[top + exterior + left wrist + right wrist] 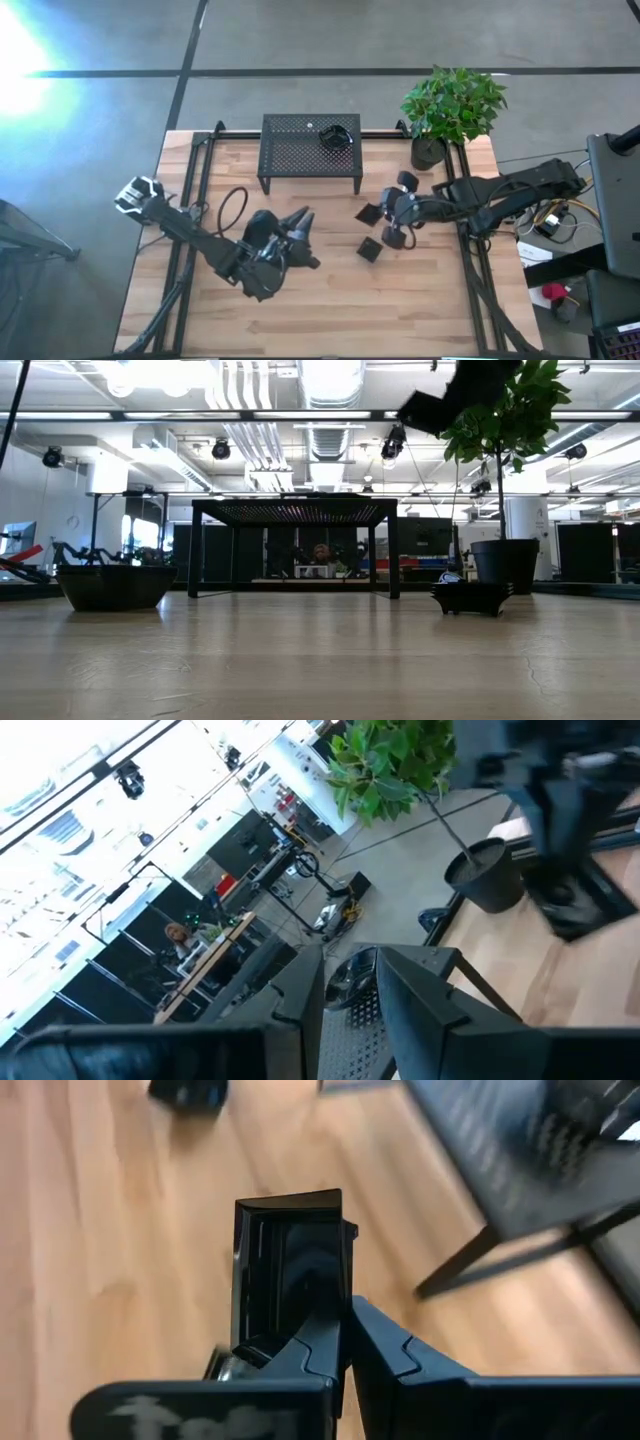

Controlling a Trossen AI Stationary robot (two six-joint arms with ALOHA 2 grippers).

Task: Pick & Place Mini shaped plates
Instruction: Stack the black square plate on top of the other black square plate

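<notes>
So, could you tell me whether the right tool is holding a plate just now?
Yes, the right tool is shut on the edge of a square black plate, held off the table.

Left arm stretched in from the table's left edge, wrist tipped up, left gripper (303,222) raised over the middle of the table, fingers (420,1010) slightly parted with nothing between them. Right arm reaching in from the right side, right gripper (372,212) clamped on a small square plate (295,1270), held above the tabletop.
</notes>
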